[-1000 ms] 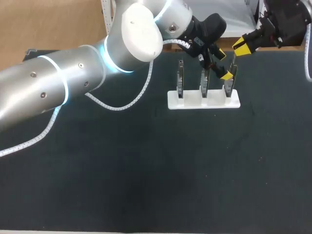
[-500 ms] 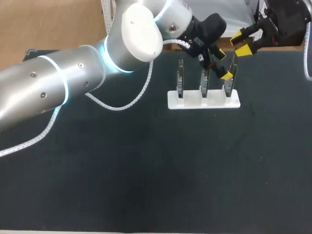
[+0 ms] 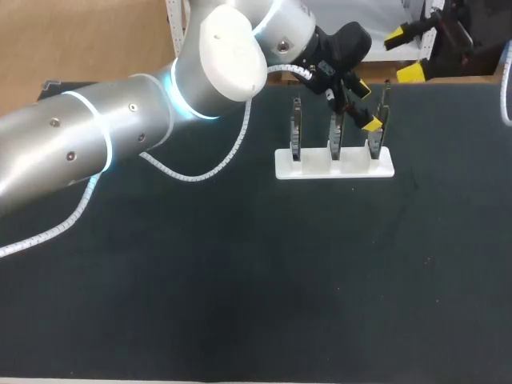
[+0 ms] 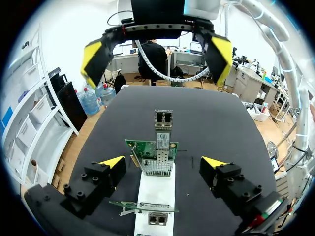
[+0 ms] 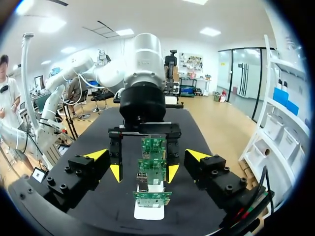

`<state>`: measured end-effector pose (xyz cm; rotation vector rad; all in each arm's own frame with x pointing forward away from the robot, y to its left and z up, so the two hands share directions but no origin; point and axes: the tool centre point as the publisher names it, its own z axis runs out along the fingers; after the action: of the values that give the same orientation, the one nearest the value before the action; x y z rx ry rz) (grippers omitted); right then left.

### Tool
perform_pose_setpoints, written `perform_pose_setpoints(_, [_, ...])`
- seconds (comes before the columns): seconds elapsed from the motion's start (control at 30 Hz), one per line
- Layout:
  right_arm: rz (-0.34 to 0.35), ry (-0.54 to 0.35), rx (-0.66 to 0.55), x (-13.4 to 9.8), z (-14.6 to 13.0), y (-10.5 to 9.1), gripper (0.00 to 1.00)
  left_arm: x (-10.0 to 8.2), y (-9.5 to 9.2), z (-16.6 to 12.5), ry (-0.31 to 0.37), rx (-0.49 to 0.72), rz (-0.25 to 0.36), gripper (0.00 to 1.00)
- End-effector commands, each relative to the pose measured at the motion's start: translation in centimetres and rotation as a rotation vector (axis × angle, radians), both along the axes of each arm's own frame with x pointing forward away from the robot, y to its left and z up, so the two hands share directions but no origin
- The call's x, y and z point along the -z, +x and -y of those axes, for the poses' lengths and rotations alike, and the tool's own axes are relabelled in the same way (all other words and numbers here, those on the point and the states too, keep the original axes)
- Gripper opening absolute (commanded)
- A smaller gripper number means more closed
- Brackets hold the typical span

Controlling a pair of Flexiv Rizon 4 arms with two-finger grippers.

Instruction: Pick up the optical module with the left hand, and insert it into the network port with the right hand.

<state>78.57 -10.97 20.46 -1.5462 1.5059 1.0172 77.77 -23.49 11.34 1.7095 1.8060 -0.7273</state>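
My table [image 3: 240,296] is one flat matte black surface filling most of the head view, with a few pale specks on it. The only thing standing on it is the white holder [image 3: 334,166], right of centre toward the top of the frame, with three network cards [image 3: 336,132] upright in a row in its slots.

The left arm [image 3: 96,144] comes in big from the left edge, and its white coiled cable [image 3: 200,172] hangs over the mat. The left gripper [image 3: 366,106] sits at the rightmost card, with the fingers spread wide. In the left wrist view a green card stands between the tips and neither touches it. The optical module [image 4: 163,120] is the silver block poking up out of that card (best I can tell, anyway).

The right gripper [image 3: 403,54] hangs at the top right of the head view, jaws wide apart and gripping nothing, well apart from the cards.
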Motion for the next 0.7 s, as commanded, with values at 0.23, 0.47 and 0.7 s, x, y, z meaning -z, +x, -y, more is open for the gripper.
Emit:
perform_pose_setpoints(0.23, [0.012, -0.010, 0.000, -0.41, -0.13, -0.10, 0.00, -0.07, 0.14, 0.10, 0.005, 0.000, -0.003, 1.00])
perform_pose_setpoints(0.47, [0.004, -0.015, -0.006, 0.04, -0.31, -0.15, 0.00, -0.07, 0.14, 0.10, 0.005, 0.000, -0.003, 1.00])
perform_pose_setpoints(0.7, [0.004, -0.025, -0.010, 0.23, -0.53, -0.20, 0.00, -0.07, 0.14, 0.10, 0.005, 0.000, -0.003, 1.00])
